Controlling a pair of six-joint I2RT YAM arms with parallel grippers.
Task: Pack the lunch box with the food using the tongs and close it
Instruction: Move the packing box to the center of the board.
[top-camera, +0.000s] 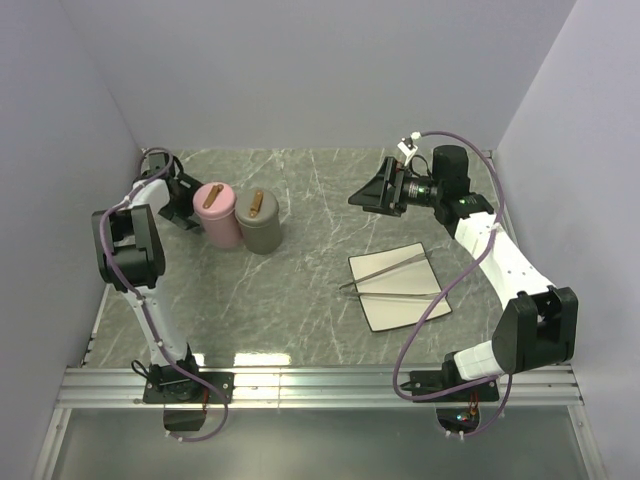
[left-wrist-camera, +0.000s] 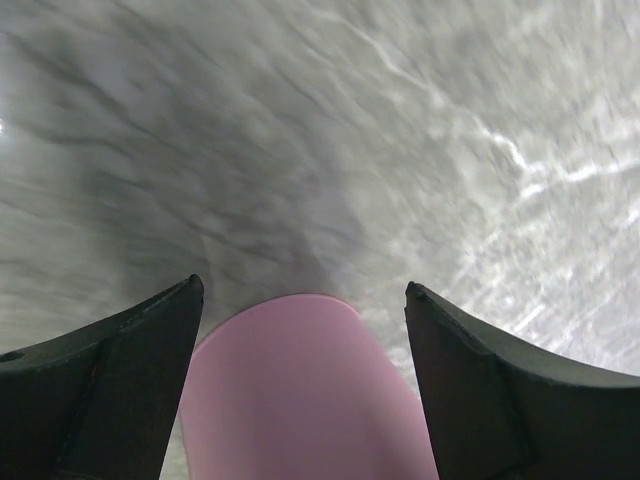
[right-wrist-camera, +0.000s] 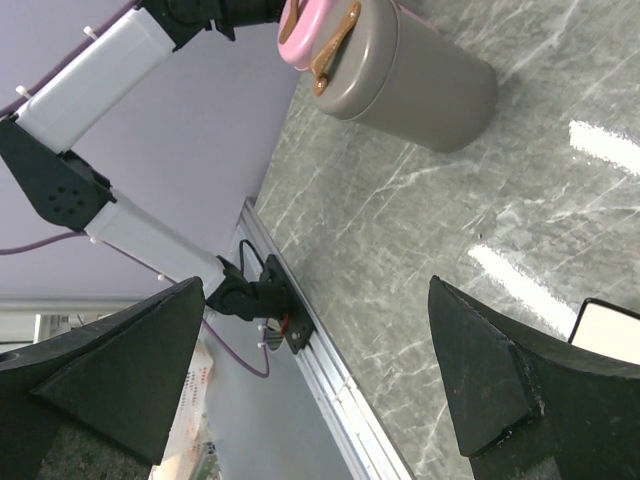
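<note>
The silver tongs (top-camera: 385, 274) lie in a narrow V across a white square plate (top-camera: 395, 312) at the right of the table. A pink cylinder (top-camera: 217, 214) and a grey cylinder (top-camera: 259, 221), each with a brown strap on its lid, stand side by side at the back left. My left gripper (top-camera: 186, 206) is open just left of the pink cylinder (left-wrist-camera: 300, 400), which sits between the fingers of the left gripper (left-wrist-camera: 303, 290). My right gripper (top-camera: 368, 196) hangs open above the table's back middle, and nothing is between the fingers of the right gripper (right-wrist-camera: 317, 285). The food is out of view.
Pale lavender-grey walls close in the table on the left, back and right. The right wrist view shows the grey cylinder (right-wrist-camera: 415, 85), the pink one (right-wrist-camera: 298, 32) behind it, a plate corner (right-wrist-camera: 612, 332) and the left arm's base (right-wrist-camera: 258, 298) on the front rail.
</note>
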